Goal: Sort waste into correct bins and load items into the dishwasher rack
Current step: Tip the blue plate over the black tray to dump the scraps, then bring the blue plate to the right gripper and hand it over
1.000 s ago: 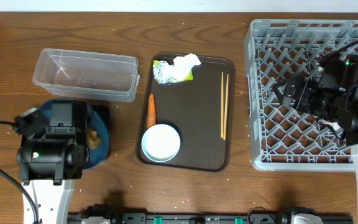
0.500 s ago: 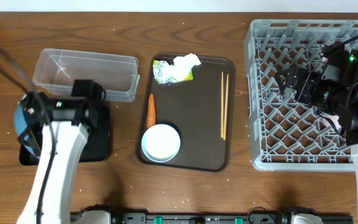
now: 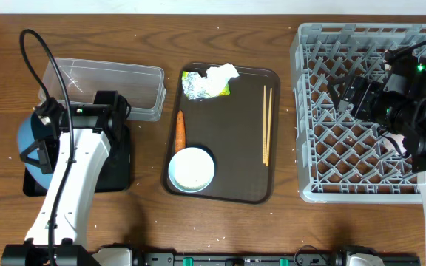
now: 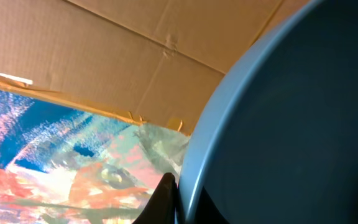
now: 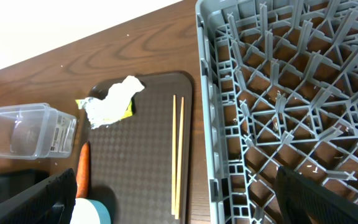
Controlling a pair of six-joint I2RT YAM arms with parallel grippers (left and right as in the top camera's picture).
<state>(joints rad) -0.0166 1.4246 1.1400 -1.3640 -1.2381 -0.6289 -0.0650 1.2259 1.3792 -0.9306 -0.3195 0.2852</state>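
Blue bowl (image 3: 29,144) is clamped at the rim by left gripper (image 3: 43,144) and tipped over the black tray's (image 3: 120,166) left end. Tilt slowly, rim low and inside that tray, so nothing falls outside it. Right gripper (image 3: 342,92) is far right of the tray, jaws wide, empty.

bench (image 3: 220,222): dark wood | under right tool (image 3: 344,94): grey rack (image 3: 324,177) | below left tool (image 3: 39,142): black tray (image 3: 120,166) | just beyond left tool: clear tub (image 3: 102,85) | between tools: brown serving tray (image 3: 239,148)
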